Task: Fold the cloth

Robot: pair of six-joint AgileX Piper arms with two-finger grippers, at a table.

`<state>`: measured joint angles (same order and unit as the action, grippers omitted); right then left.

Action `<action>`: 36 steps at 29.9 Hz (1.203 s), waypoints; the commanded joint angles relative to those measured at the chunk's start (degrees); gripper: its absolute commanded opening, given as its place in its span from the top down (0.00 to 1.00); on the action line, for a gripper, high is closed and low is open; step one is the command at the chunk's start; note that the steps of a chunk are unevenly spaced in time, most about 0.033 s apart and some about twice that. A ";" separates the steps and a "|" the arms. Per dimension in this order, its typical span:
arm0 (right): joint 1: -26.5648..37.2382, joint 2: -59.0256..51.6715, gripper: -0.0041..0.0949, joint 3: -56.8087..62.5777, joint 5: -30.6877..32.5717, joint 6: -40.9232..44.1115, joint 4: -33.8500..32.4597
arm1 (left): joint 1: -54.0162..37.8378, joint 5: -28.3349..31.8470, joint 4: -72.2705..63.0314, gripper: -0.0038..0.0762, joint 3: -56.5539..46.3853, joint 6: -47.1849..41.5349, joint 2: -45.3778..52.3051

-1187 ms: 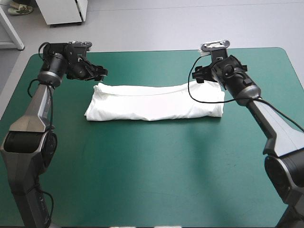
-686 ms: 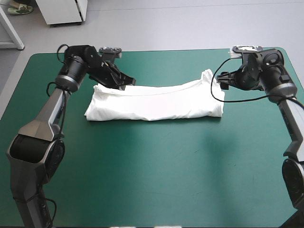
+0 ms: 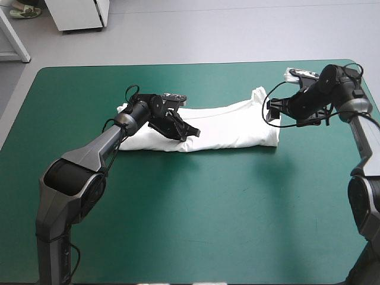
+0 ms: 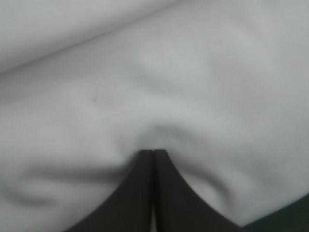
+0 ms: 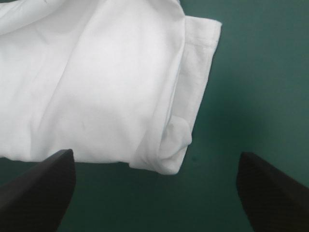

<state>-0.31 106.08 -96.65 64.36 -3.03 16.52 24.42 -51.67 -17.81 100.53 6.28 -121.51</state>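
Count: I see one T-shirt (image 3: 231, 124), two grippers, and one desk (image 3: 208, 225) with a teal-green cover.
T-shirt: white, folded into one long band that lies flat on the desk and stretches from under my left gripper (image 3: 193, 132) to just in front of my right gripper (image 3: 272, 111).
Left gripper: it sits low over the left half of the band. Its two black fingers are pressed together into a single point, and the cloth puckers right at their tips, so I read it as pressing on the T-shirt. White cloth lies ahead of it and to both sides.
Right gripper: its two black fingers stand wide apart and hold nothing. The hemmed right end of the T-shirt lies ahead of it, reaching in between the fingers, with bare desk under them.
Cloth detail: one corner rises in a small peak just beside the right gripper.
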 commanded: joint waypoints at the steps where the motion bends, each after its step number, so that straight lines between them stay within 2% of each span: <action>1: 0.53 -0.28 0.12 -1.78 -1.89 -1.26 2.27 | 0.98 -0.24 -1.05 0.96 0.48 -0.45 0.42; 18: -0.23 10.34 0.12 -1.78 -4.31 -3.35 11.53 | 1.11 -0.33 -1.05 0.96 0.35 -1.51 0.32; 21: -2.20 10.70 0.16 -1.78 -5.58 -3.23 10.98 | 1.11 -0.22 -1.05 0.96 0.35 -1.51 0.32; 24: -3.74 10.70 0.31 -1.78 -7.50 -3.10 9.87 | 1.11 -0.22 -1.05 0.96 0.35 -1.51 0.32; 31: -4.46 10.47 0.97 -1.78 -11.66 -1.19 8.28 | 1.11 -0.65 -1.05 0.96 0.35 -1.51 0.29; 36: -4.46 10.12 0.98 -2.73 -11.09 -1.19 6.98 | 1.11 -0.54 -1.05 0.96 0.31 -1.51 0.29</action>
<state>-4.61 119.53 -97.33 54.17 -4.12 23.94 24.52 -51.60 -17.91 100.85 5.19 -122.02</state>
